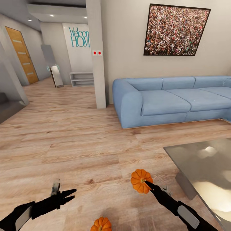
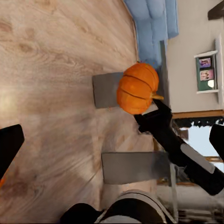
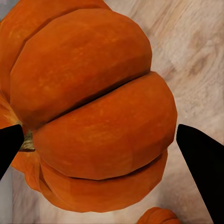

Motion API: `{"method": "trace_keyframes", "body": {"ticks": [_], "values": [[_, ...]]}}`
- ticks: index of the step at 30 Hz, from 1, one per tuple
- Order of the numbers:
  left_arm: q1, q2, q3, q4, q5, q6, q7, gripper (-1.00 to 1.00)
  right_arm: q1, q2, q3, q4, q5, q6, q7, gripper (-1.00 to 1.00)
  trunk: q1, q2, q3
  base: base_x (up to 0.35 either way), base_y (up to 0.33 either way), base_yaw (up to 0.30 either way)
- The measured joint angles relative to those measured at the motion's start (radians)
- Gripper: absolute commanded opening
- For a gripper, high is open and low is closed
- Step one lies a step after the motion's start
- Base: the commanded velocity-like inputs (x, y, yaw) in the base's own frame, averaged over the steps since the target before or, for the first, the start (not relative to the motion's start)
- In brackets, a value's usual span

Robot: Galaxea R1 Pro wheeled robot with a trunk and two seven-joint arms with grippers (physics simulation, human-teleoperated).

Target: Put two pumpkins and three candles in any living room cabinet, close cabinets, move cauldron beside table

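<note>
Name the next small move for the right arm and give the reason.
Probably keep the right end effector shut and turn toward a cabinet: it holds a pumpkin above the wood floor, beside the glass table. A second pumpkin waits on the floor.

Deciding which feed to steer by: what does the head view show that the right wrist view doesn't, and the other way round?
Head view alone: the blue sofa, the glass table, the picture on the wall, the hallway, and the left hand open and empty over the floor. Right wrist view alone: a close look at the held pumpkin's ribs, with a dark finger on either side. Both share the held pumpkin in the right hand, the second pumpkin below it, and the wood floor.
</note>
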Motion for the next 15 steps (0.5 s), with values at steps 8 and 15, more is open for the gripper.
{"method": "trace_keyframes", "body": {"ticks": [8, 15], "values": [[-0.001, -0.092, -0.012, 0.202, -0.052, -0.288, 0.197, 1.0, 0.0, 0.004, -0.003, 0.001, 0.004, 0.035, 0.003, -1.0, 0.0, 0.0, 0.0, 0.0, 0.0, 0.0], [-0.001, -0.128, -0.011, 0.234, -0.051, -0.338, 0.226, 1.0, 0.0, 0.001, -0.005, 0.0, 0.002, 0.042, 0.005, -1.0, 0.0, 0.0, 0.0, -0.077, 0.0, 0.0]]}}
